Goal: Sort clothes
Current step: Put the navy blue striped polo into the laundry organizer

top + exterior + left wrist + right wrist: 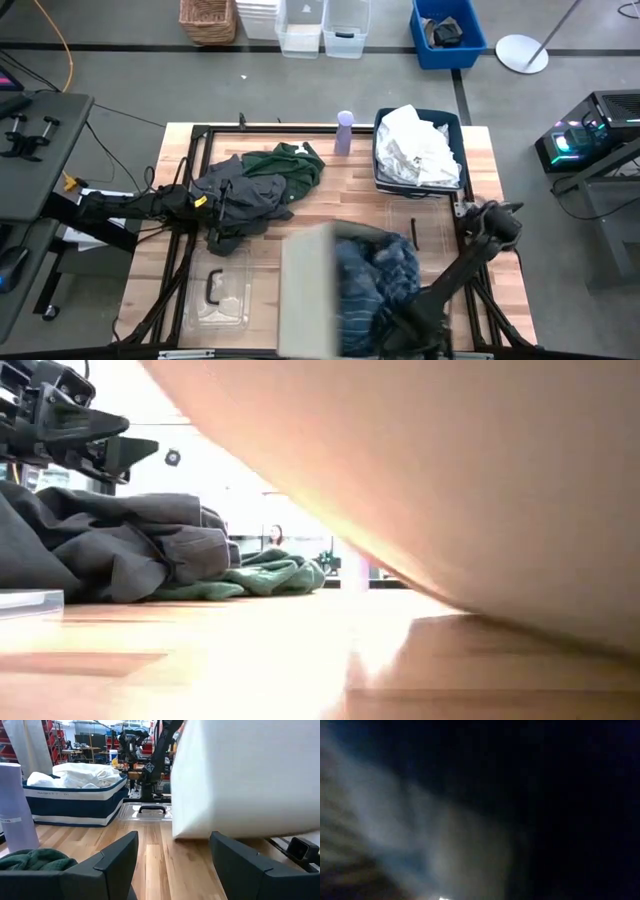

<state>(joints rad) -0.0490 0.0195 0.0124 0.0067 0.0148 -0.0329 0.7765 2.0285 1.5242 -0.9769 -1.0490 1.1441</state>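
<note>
A dark grey garment pile (235, 200) lies at the table's left, with a dark green garment (290, 165) lying against its far side. My left gripper (172, 870) is open and hovers just above the grey pile (110, 540), touching nothing. A blue-and-white plaid shirt (375, 280) lies in the beige fabric box (308, 290) at the near edge. My right arm (450, 285) reaches down into that box; its gripper is buried among the plaid cloth. White clothes (418, 148) fill the dark blue bin (75, 802) at the far right.
A pale purple bottle (344, 132) stands at the far edge beside the bin. A clear plastic lid with a dark handle (218, 290) lies at the near left. The beige box's wall (450, 480) fills much of the low view. Bare wood (340, 195) lies mid-table.
</note>
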